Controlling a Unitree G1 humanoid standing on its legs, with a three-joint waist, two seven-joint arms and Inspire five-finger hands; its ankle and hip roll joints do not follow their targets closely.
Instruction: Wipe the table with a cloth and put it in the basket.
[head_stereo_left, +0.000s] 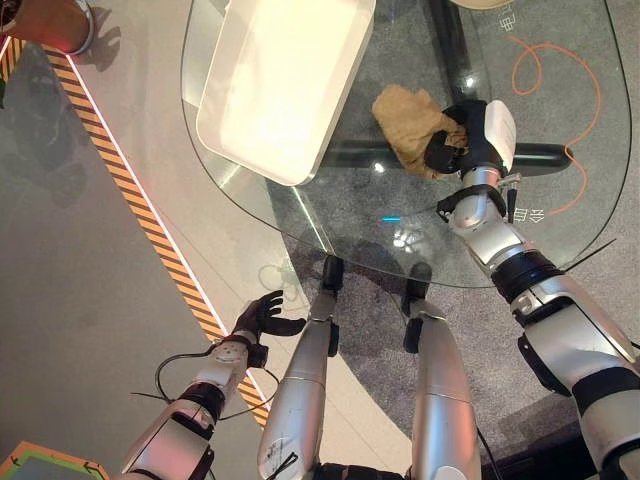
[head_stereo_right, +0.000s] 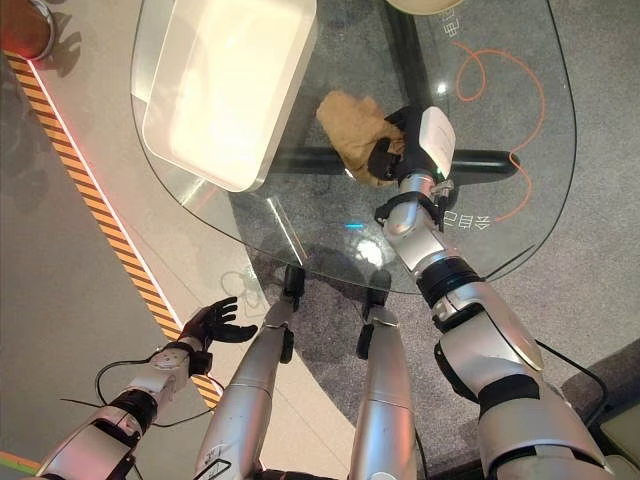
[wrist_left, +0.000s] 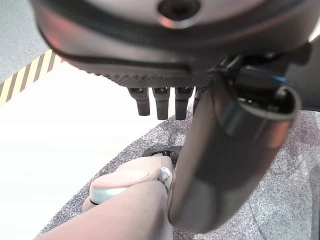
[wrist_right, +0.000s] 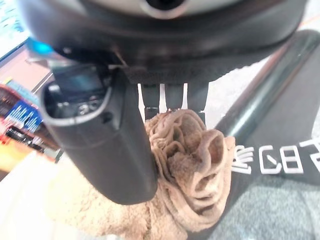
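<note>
Wiping step: right hand, fingers clamped on the cloth, beside the basket (glass table); next, sweep onward.

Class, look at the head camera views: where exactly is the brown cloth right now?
The brown cloth lies bunched on the glass table, gripped by the right hand, just right of the white basket.
</note>
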